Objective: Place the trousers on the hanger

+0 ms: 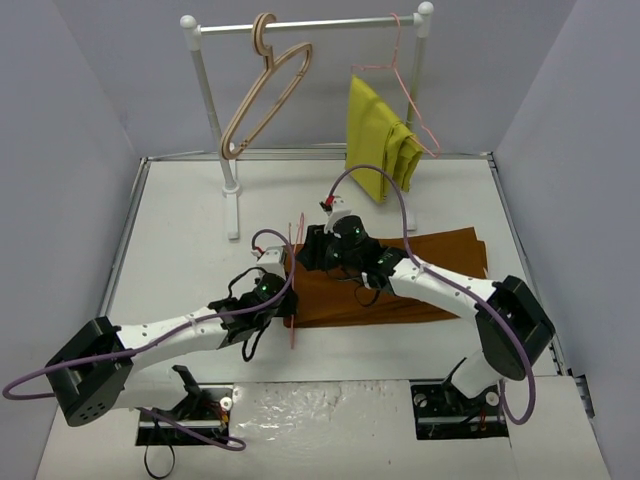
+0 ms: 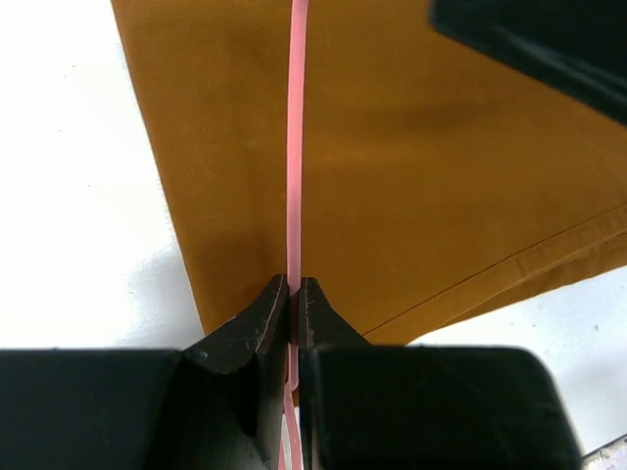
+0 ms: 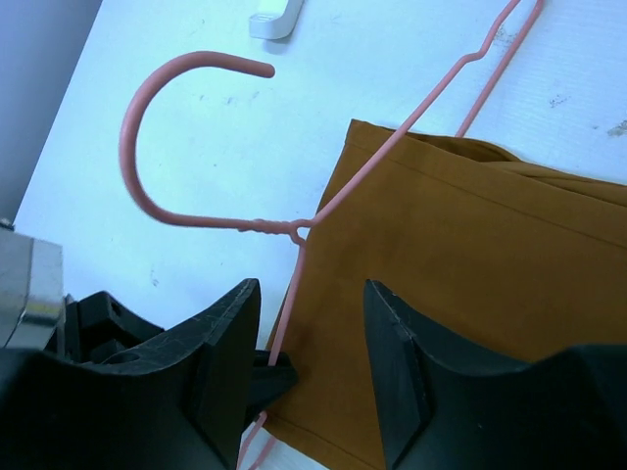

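Claw state, left gripper [image 2: 294,287]: jaws pinched tight on the hanger [image 2: 296,147], thin pink wire clamped between the fingertips with no gap showing. From the left wrist view, the wire runs straight away from the fingers, across the rust-brown cloth close to its left edge. Cannot tell whether the wire rests on the cloth or sits just above it.

Hanger hook curls out over the bare white table [image 1: 180,230], past the corner of the cloth. The twisted neck is just at that corner.

Right gripper [image 3: 312,284]: jaws wide apart, poised over the hanger neck. One wire passes down between the two fingers; no contact with either finger is visible.

Trousers [image 1: 445,250]: folded flat on the table, centre to right, long axis running left to right. Both grippers sit at the left end; the right arm lies across the cloth.

Back of the table, white rack [image 1: 330,25]: beige wooden hanger [image 1: 266,38] on the left of the rail. A mustard-yellow garment [image 1: 375,130] hangs on a second pink hanger [image 1: 397,55] on the right.
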